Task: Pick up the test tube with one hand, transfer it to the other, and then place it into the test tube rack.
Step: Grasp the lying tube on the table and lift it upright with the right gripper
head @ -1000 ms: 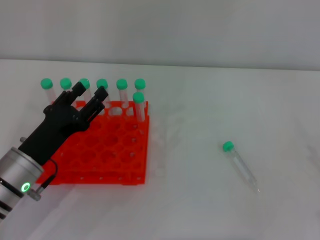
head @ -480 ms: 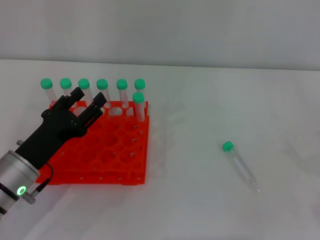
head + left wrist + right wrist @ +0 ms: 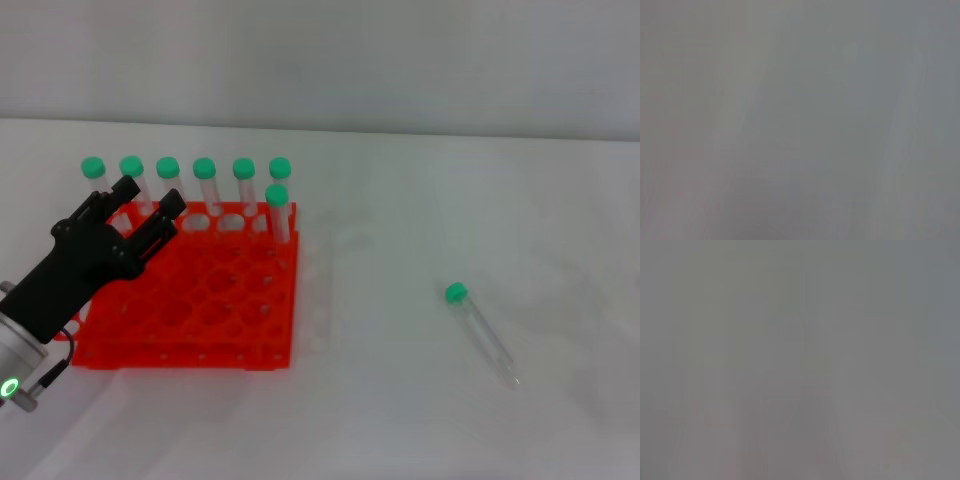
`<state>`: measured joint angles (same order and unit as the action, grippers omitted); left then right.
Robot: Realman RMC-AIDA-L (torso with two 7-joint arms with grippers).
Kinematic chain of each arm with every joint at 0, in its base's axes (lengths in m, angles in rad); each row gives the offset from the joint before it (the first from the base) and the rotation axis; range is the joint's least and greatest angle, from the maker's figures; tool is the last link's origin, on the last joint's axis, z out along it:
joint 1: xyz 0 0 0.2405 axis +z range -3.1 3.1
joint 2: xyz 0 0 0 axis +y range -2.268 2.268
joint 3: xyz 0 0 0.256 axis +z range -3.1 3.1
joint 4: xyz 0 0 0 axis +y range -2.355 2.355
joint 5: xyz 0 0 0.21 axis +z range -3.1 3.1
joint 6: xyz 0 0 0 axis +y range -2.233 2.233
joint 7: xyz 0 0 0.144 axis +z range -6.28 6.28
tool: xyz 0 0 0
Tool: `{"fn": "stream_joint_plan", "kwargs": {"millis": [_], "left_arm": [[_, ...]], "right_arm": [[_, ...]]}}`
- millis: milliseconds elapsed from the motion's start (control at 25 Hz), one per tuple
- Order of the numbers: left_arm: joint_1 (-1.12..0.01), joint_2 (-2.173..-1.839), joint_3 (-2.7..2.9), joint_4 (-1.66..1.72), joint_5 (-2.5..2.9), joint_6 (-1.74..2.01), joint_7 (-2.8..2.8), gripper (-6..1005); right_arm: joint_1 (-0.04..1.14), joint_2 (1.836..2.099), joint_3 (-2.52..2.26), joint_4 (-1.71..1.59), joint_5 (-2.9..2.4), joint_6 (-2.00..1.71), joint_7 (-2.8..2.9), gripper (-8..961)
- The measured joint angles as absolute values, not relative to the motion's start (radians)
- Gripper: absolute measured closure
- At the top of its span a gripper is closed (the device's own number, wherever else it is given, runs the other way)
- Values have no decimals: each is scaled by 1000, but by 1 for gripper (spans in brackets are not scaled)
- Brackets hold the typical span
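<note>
In the head view a clear test tube with a green cap lies flat on the white table at the right, its tip pointing toward the front right. The orange-red test tube rack stands at the left and holds several green-capped tubes upright along its back rows. My left gripper, black with long fingers on a silver wrist with a green ring, hovers over the rack's left part, open and empty. My right gripper is out of view. Both wrist views show only plain grey.
The white table stretches between the rack and the lying tube. A pale wall runs along the back.
My left gripper has pulled back to the left and toward the front, away from the rack's middle. The lying tube and the rack have not moved.
</note>
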<state>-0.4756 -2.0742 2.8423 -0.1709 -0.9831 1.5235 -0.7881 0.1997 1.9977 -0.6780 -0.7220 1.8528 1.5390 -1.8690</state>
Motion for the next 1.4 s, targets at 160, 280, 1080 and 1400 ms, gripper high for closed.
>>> {"fn": "stream_joint_plan", "kwargs": {"millis": [160, 280, 1080, 1400], "left_arm": [[-476, -2073, 2842, -183, -987, 1542, -792, 270], [-479, -2073, 2840, -209, -988, 1560, -812, 270], [-465, -2075, 2839, -213, -993, 1553, -807, 269], [-466, -2074, 2841, -213, -992, 1549, -800, 269]], "right_arm": [[209, 1999, -699, -982, 1686, 1534, -1571, 146], [222, 1999, -735, -1160, 1581, 1533, -1385, 148], [378, 2008, -1450, -1874, 546, 1552, -383, 165], [470, 2015, -1604, -1672, 502, 1498, -305, 171]]}}
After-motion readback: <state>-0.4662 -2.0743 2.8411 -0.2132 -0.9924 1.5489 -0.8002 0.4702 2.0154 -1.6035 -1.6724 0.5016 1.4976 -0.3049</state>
